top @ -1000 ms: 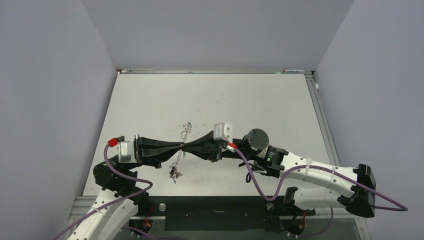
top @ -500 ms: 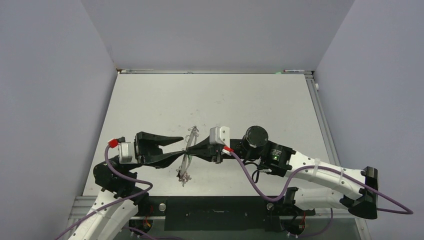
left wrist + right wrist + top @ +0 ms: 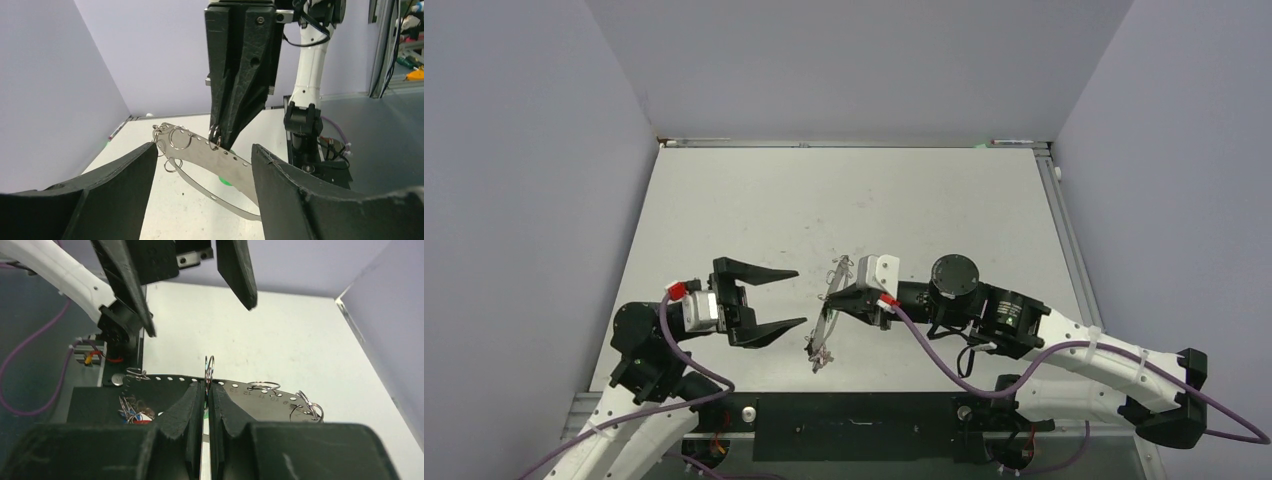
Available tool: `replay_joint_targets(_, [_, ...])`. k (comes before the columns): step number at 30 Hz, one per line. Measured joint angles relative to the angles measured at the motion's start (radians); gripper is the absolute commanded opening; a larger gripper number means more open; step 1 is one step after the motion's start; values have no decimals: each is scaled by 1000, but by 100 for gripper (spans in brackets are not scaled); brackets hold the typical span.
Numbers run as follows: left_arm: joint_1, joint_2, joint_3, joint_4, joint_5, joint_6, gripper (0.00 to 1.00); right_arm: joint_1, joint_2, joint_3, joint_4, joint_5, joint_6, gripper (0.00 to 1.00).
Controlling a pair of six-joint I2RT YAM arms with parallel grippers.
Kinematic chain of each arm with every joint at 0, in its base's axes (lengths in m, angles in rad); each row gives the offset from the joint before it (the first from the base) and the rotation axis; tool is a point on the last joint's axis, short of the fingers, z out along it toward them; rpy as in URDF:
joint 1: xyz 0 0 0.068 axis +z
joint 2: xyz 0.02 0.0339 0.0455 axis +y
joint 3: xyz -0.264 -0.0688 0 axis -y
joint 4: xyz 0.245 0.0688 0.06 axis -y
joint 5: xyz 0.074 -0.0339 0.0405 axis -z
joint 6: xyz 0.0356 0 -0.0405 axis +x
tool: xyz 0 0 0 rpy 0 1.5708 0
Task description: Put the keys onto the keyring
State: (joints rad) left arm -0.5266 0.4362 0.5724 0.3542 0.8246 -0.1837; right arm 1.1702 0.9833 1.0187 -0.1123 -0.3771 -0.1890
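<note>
Right wrist view: right fingers (image 3: pixel 192 407), black and wedge-shaped, are pinching shut on the keyring (image 3: pixel 260 392), a thin flat grey metal band, perforated and carrying small wire split rings. Keys (image 3: pixel 134 411), a tangled cluster showing red and blue, are dangling left of those fingers. Left fingers (image 3: pixel 115 192) are standing wide apart, gripping nothing, with the band just ahead of their tips. Table (image 3: pixel 260 325): matte white.
</note>
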Motion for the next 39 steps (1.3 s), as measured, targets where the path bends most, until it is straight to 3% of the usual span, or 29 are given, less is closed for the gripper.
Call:
replay_joint_targets(8, [-114,22,78,-291,-30,227,51,0,3,41,-224,82,-12,5])
replay_joint_targets(17, [-196,159,145,-498,-56,324,40,0,58,105,-386,59,-63,5])
replay_joint_targets(39, [-199,246,145,-519,-30,299,28,1,128,132,-461,9,-119,5])
